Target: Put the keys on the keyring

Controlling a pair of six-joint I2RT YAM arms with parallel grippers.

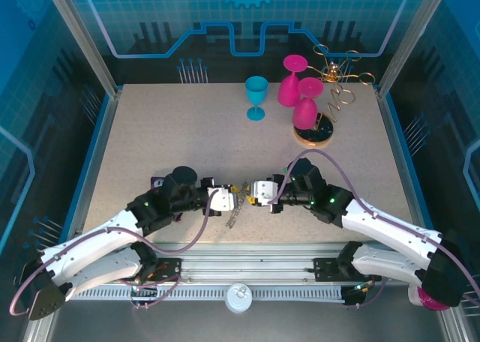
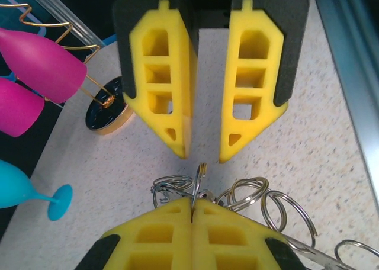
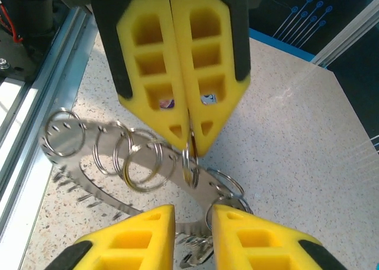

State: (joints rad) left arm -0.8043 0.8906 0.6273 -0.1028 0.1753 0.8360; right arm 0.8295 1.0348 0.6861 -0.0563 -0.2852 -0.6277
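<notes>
The keyring [image 1: 235, 211] hangs above the speckled table between my two grippers, a flat grey band [image 3: 87, 131] with several silvery wire loops [image 2: 260, 202] round its rim. My left gripper [image 2: 193, 203] is shut on one upright wire loop [image 2: 197, 184] of the keyring, and its closed yellow fingers [image 3: 177, 104] pinch that loop from the far side in the right wrist view. My right gripper [image 3: 193, 214] is open, its fingertips straddling the band just short of the pinched loop, facing the left gripper [image 1: 223, 199]. I cannot make out the keys.
At the back right, a gold wire stand [image 1: 330, 94] on a dark round base [image 2: 106, 111] holds two pink glasses [image 1: 300, 94]. A teal glass [image 1: 256, 96] stands beside it. A small dark purple object [image 1: 157, 182] lies by my left arm. A metal rail [image 1: 240, 271] runs along the near edge.
</notes>
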